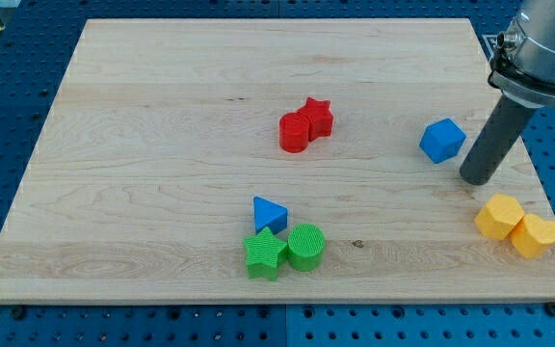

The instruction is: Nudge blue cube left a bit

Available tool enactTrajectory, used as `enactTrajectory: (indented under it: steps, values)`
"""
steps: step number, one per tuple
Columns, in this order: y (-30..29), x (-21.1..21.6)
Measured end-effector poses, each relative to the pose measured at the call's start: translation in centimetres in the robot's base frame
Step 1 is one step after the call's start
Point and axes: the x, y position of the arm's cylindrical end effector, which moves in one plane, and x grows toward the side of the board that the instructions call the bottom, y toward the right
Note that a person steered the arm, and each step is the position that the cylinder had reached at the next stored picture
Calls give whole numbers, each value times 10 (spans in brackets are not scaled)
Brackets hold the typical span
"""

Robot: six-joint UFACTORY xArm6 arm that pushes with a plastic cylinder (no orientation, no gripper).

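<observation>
The blue cube (442, 141) sits on the wooden board (162, 173) at the view's right. My tip (476, 180) rests on the board just right of and slightly below the cube, a small gap apart from it. The dark rod rises from the tip toward the view's upper right.
A red cylinder (295, 132) and red star (318, 117) touch near the middle. A blue triangle (269, 213), green star (265, 253) and green cylinder (306, 246) cluster at the bottom middle. Two yellow blocks (500, 216) (537, 234) lie at the bottom right, below my tip.
</observation>
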Motion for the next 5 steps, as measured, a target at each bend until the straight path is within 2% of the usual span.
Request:
enactTrajectory:
  steps: [2,3,5]
  values:
    - [33,-27]
    - [30,-65]
    - [-2,-22]
